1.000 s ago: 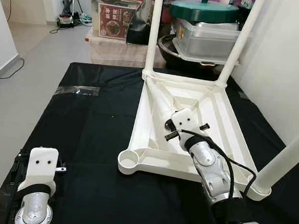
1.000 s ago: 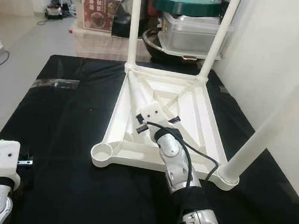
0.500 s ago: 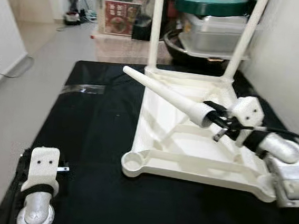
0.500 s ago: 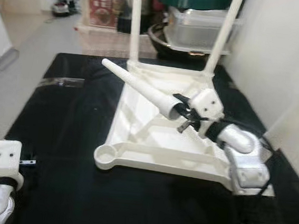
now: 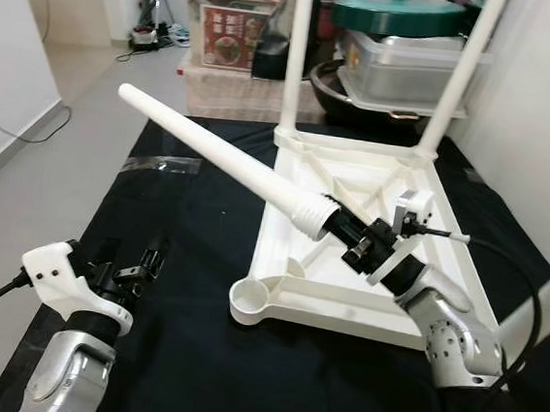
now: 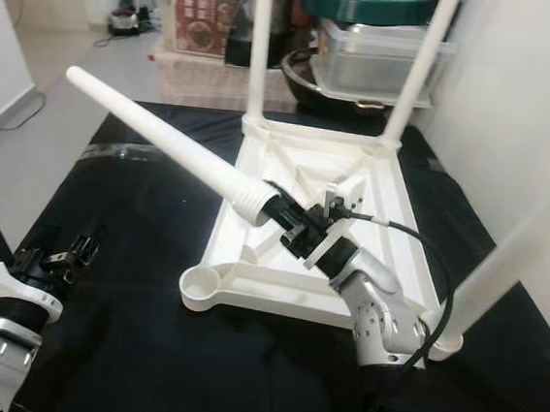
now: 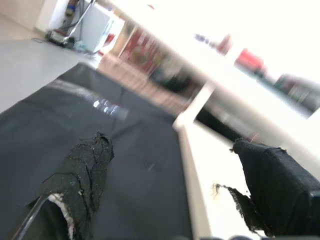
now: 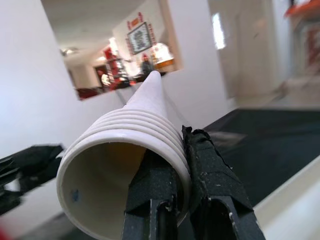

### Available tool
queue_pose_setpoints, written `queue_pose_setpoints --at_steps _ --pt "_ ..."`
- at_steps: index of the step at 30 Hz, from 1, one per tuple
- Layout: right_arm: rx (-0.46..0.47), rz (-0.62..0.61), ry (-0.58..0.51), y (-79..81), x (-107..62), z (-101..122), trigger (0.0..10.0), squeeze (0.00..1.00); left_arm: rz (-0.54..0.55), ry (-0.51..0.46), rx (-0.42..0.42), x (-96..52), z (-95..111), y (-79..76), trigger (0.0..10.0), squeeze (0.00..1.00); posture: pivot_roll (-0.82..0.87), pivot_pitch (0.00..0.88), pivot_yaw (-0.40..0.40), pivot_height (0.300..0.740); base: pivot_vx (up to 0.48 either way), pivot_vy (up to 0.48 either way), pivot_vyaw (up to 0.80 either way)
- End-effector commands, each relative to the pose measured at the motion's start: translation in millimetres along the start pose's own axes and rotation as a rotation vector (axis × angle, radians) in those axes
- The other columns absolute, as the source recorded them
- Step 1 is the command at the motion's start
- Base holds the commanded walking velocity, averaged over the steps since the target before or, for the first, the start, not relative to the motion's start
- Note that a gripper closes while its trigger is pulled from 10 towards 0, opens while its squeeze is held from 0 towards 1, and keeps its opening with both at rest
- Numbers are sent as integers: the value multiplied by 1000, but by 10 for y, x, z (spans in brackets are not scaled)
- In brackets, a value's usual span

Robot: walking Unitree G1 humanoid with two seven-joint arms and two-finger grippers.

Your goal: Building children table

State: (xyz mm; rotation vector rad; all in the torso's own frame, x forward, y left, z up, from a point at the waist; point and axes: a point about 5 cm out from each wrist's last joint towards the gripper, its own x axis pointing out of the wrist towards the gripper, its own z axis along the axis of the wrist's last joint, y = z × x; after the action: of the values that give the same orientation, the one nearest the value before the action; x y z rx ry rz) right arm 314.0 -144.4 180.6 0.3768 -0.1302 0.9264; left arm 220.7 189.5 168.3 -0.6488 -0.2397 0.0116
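Left gripper (image 5: pixel 137 269): black fingers spread apart, nothing between them, low over the black cloth mat (image 5: pixel 173 352) at the near left corner. In the left wrist view the two fingertips (image 7: pixel 80 175) stand well apart, with mat and the white table edge beyond them.

Right gripper (image 5: pixel 354 245): fingers pinched on the rim of the open ribbed end of the long white tapered plastic table leg (image 5: pixel 216 161), one finger inside the hollow mouth, one outside, as the right wrist view (image 8: pixel 120 150) shows. The leg is off the mat, slanting up and away to the left from this gripper, its narrow closed tip high over the mat's far left part.

Upturned white plastic children's table top (image 5: pixel 350 233): flat on the mat directly beneath and beyond the right gripper. Empty round corner socket (image 5: pixel 247 299) near and left of that gripper. Two white legs fitted upright at the far corners (image 5: pixel 297 52) (image 5: pixel 458 78); another leg (image 5: pixel 548 301) stands at the near right corner, right of the gripper.

Beyond the table: green-lidded pot (image 5: pixel 399 11) on a grey container, orange-lidded storage box (image 5: pixel 237 17).
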Motion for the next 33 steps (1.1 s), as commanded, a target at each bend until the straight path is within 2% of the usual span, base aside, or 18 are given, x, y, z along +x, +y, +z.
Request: queue_pose_setpoints --at_steps 1,2,3,4,9,13,17,19,24,26,31,33 --pt "102 60 5 62 3 -113 0 0 -6 -58 -201 30 -7 -57 10000 0 40 0 -60 740 0 0 0" --pt "102 60 5 62 3 -113 0 0 -6 -58 -201 30 -7 -57 10000 0 40 0 -60 740 0 0 0" --pt "175 131 19 163 -29 -197 0 0 -19 -78 -263 91 28 -34 10000 0 30 0 -52 740 0 0 0" --pt "196 151 23 194 -47 -220 0 0 -32 -86 -285 110 43 -37 10000 0 29 0 -52 740 0 0 0" --pt "247 174 37 235 -113 -268 0 0 -107 -92 -346 131 91 -103 10000 0 22 0 -48 740 0 0 0" --pt "270 199 41 261 -151 -275 0 0 -105 -87 -372 157 79 -71 10000 0 17 0 -46 740 0 0 0" --pt "299 238 66 284 -213 -300 0 0 -70 -87 -410 194 79 49 10000 0 4 0 -44 740 0 0 0" --pt "320 267 87 283 -285 -306 0 0 -42 -96 -427 223 117 177 10000 0 3 0 -46 740 0 0 0" --pt "332 302 111 294 -346 -299 0 0 -23 -112 -428 243 171 276 10000 0 -1 0 -49 740 0 0 0" --pt "344 345 141 335 -391 -304 0 0 -15 -149 -411 273 290 363 10000 0 -2 0 -53 740 0 0 0" --pt "348 377 180 346 -444 -316 0 0 -5 -193 -394 297 427 463 10000 0 1 0 -59 740 0 0 0" --pt "340 401 227 343 -508 -329 0 0 3 -241 -399 310 562 561 10000 0 -1 0 -60 740 0 0 0"
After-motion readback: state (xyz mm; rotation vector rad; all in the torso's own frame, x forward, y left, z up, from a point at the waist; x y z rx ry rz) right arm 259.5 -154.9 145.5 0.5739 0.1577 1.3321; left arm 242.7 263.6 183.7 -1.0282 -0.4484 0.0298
